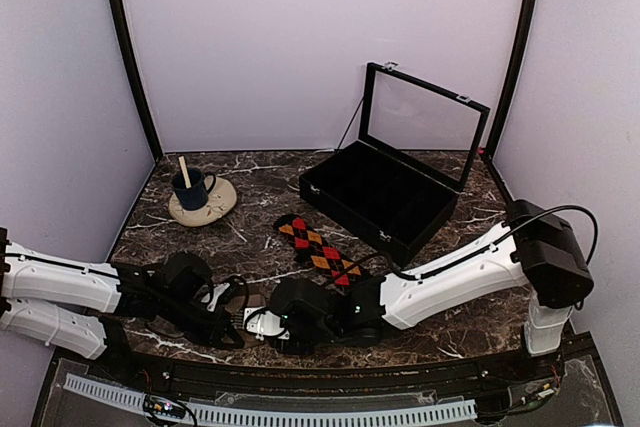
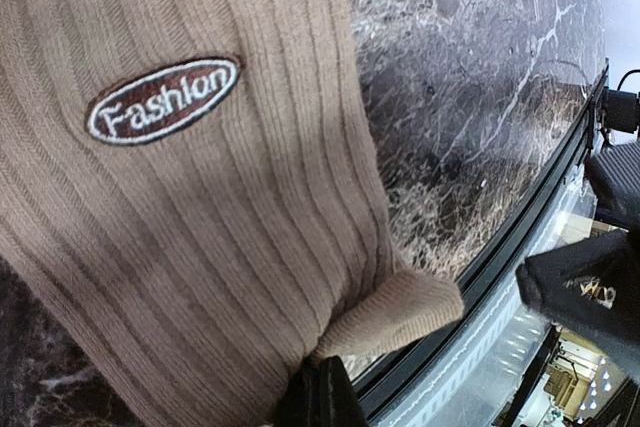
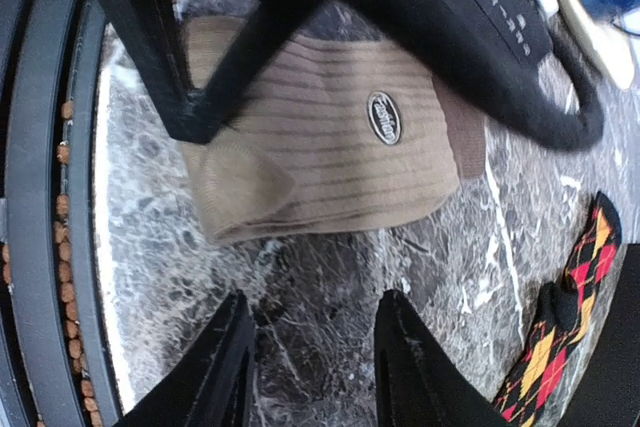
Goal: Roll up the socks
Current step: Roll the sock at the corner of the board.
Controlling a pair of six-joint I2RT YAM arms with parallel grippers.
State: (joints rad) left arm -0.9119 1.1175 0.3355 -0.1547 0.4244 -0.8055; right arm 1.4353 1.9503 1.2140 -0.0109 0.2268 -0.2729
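The tan-brown ribbed sock (image 2: 200, 197) with an oval "Fashion" label lies on the marble near the front edge, one end folded over (image 3: 240, 187). My left gripper (image 2: 322, 394) is shut on its edge beside that fold. My right gripper (image 3: 315, 322) is open and empty, its fingertips just short of the sock's near side. In the top view both grippers, left (image 1: 228, 319) and right (image 1: 262, 322), meet at the front centre and cover this sock. The black sock with red and orange diamonds (image 1: 318, 250) lies flat behind them, apart from both.
A black box with an open glass lid (image 1: 390, 197) stands at the back right. A blue cup with a stick sits on a cream saucer (image 1: 203, 203) at the back left. The table's front rail (image 2: 500, 257) runs close to the tan sock.
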